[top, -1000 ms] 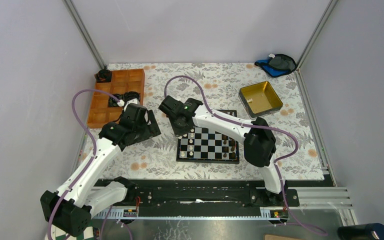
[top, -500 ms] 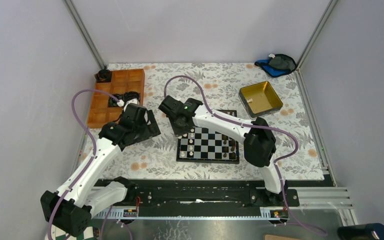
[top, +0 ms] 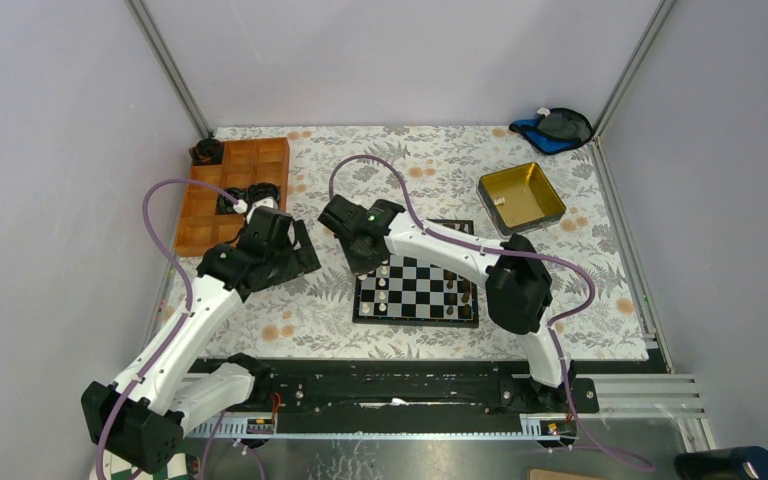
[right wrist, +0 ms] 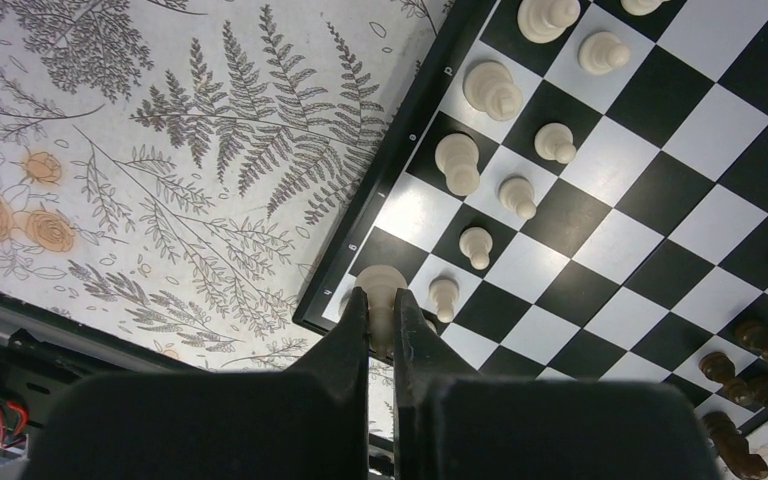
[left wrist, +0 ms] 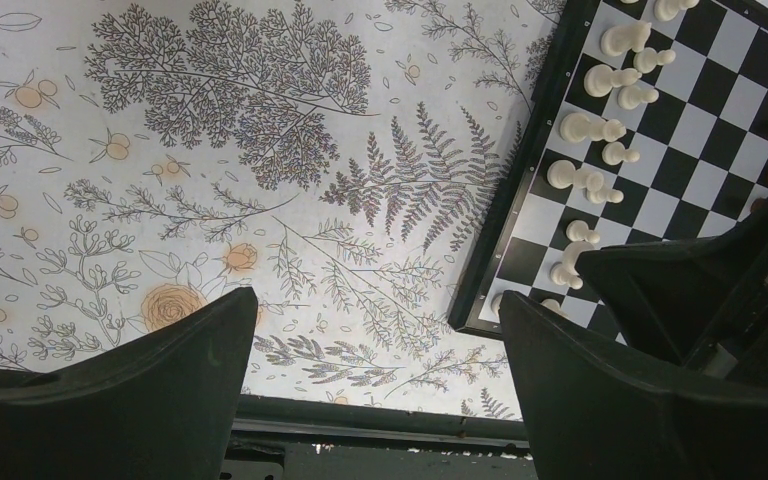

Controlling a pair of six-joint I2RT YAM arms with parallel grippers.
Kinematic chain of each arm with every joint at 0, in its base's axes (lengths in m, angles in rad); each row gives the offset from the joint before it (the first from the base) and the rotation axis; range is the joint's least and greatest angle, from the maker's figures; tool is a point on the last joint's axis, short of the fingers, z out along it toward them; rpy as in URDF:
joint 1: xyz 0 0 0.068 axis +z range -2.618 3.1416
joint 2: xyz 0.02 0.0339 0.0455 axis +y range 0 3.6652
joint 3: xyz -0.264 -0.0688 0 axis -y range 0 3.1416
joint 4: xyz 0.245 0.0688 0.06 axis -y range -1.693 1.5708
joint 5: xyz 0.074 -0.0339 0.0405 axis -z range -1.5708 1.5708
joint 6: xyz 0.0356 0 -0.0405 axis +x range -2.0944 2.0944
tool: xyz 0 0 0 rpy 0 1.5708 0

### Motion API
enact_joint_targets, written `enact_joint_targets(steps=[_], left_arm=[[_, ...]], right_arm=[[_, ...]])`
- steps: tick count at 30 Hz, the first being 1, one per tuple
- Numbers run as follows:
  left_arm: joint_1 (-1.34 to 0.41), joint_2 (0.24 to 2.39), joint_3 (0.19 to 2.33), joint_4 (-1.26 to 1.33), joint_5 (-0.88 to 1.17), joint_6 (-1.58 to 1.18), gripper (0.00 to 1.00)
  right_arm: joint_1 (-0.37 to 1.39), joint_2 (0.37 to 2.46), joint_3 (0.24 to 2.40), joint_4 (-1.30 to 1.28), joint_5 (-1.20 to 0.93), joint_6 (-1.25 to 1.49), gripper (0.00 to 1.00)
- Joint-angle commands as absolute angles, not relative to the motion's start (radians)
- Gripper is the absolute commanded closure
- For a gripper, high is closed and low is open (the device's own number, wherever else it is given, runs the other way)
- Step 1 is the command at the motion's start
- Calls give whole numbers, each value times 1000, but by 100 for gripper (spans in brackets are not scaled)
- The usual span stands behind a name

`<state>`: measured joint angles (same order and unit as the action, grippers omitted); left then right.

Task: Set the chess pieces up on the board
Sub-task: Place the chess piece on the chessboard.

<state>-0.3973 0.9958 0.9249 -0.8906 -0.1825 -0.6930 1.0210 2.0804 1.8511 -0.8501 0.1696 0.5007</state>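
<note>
The black-framed board (top: pixel 416 321) lies in the middle of the floral cloth. White chess pieces (right wrist: pixel 457 163) stand in two rows along its left side, and dark pieces (right wrist: pixel 750 340) on the opposite side. My right gripper (right wrist: pixel 381 325) is shut on a white piece (right wrist: pixel 381 288) over the corner square at the board's edge (right wrist: pixel 400 160). In the top view the right gripper (top: pixel 368 264) hangs over the board's left edge. My left gripper (left wrist: pixel 375 310) is open and holds nothing, above the cloth left of the board frame (left wrist: pixel 520 190). The white rows (left wrist: pixel 585 128) also show in the left wrist view.
An orange compartment tray (top: pixel 210 190) with dark items sits at the far left. A gold tin (top: pixel 521 197) stands at the far right, and a blue-black cloth (top: pixel 555 127) lies in the back corner. A black rail (top: pixel 390 385) runs along the near edge.
The right wrist has shifted very slightly while still gripping the white piece. The left arm has not moved.
</note>
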Motion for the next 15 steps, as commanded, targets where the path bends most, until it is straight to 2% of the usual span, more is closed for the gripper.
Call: enact_joint_targets(steps=[1, 15], left_arm=[[-388, 998, 931, -906, -188, -689, 1], [-385, 1008, 945, -914, -192, -679, 1]], right_arm=[[1032, 2075, 1839, -830, 205, 479, 100], [1032, 2112, 1821, -812, 211, 462, 100]])
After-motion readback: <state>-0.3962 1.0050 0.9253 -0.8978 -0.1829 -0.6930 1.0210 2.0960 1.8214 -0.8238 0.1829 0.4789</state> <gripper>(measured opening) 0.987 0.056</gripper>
